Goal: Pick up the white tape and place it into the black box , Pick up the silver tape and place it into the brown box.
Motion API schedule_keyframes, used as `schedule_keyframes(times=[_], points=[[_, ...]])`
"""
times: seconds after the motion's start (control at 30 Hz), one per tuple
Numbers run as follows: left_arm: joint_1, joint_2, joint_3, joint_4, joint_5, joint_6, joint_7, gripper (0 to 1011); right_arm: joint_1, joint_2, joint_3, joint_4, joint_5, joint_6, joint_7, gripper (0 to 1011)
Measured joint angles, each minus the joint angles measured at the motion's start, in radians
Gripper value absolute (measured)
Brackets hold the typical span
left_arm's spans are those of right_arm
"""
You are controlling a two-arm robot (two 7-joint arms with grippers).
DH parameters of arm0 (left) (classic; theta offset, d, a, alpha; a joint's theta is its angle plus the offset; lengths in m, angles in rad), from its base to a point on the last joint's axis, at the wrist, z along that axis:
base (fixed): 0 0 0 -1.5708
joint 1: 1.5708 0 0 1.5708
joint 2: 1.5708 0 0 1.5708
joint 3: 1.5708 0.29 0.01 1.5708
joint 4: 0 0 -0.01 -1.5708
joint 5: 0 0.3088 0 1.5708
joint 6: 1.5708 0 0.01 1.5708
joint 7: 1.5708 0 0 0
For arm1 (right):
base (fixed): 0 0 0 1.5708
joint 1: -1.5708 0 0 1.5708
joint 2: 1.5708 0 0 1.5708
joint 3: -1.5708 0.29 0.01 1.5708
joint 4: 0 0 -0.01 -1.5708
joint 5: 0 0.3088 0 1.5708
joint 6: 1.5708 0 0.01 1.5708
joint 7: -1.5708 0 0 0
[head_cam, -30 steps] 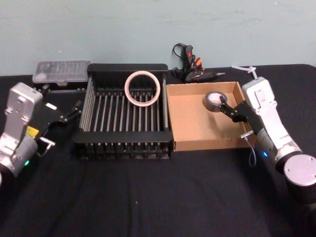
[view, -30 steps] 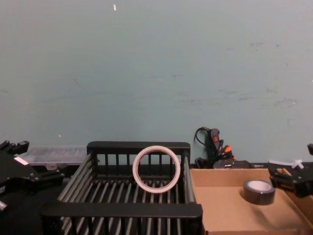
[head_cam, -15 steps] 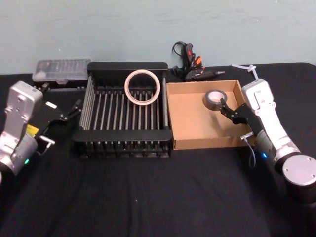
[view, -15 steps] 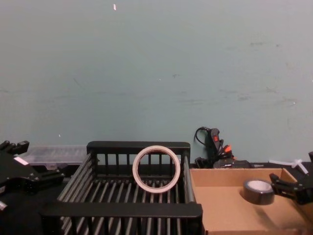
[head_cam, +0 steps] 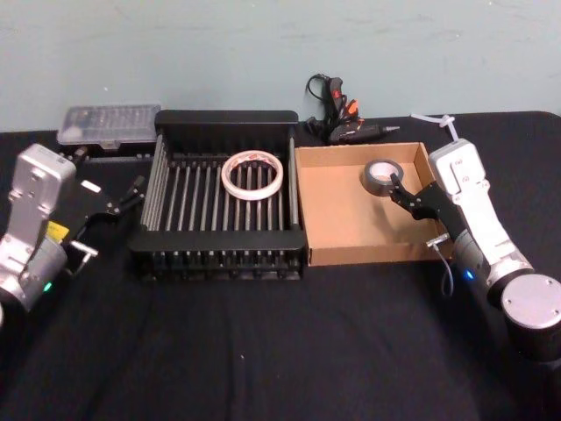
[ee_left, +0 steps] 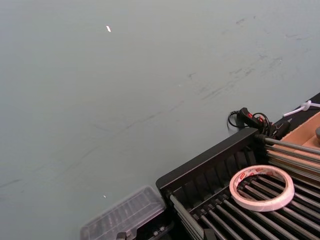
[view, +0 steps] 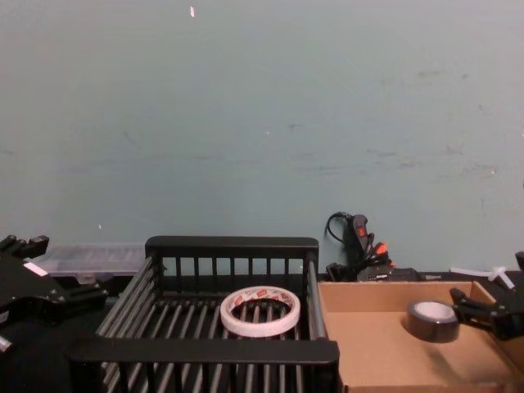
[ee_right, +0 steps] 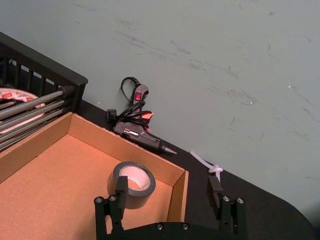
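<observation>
The white tape (head_cam: 252,174) lies flat on the bars of the black box (head_cam: 226,120), near its back wall; the left wrist view also catches this white tape (ee_left: 261,187), as does the chest view (view: 259,310). The silver tape (head_cam: 382,178) rests in the far right corner of the brown box (head_cam: 351,254). My right gripper (head_cam: 412,195) hovers open at that corner; one finger (ee_right: 121,186) is beside the silver tape (ee_right: 131,184), the other beyond the box wall. My left gripper (head_cam: 123,200) stands open left of the black box, holding nothing.
A black and orange glue gun (head_cam: 337,118) with its cord lies behind the boxes. A clear plastic case (head_cam: 110,127) sits at the back left, and a white tie (head_cam: 436,123) at the back right. Black cloth covers the table's front.
The white tape, upright against the crate's back half a second ago, has dropped flat onto the bars. Both grippers have barely moved.
</observation>
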Motion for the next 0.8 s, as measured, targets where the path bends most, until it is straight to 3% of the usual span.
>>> schedule_keyframes(times=[0.8], points=[[0.0, 0.0, 0.0, 0.0, 0.0, 0.0, 0.0, 1001, 0.0, 0.001, -0.001, -0.001, 0.002, -0.001, 0.0, 1002]])
